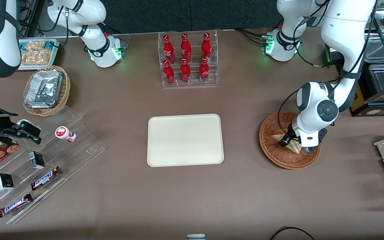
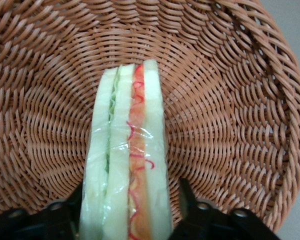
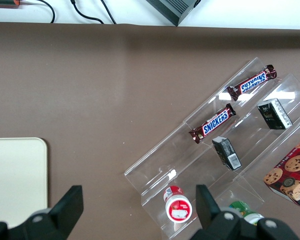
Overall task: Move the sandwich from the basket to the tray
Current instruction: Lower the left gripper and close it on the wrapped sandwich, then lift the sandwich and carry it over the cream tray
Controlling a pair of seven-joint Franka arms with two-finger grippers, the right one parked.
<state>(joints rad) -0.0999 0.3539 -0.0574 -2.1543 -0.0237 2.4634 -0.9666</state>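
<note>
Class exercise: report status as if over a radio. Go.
Gripper down in basket, fingers straddling sandwich, gaps showing. Sandwich not lifted. Tray empty, path clear.

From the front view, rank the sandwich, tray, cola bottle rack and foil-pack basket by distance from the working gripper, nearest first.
The gripper is down in the basket, fingers either side of the sandwich.
1. Sandwich: between the fingers.
2. Tray: mid-table.
3. Cola bottle rack: farther from the camera than the tray.
4. Foil-pack basket: toward the parked arm's end.
</note>
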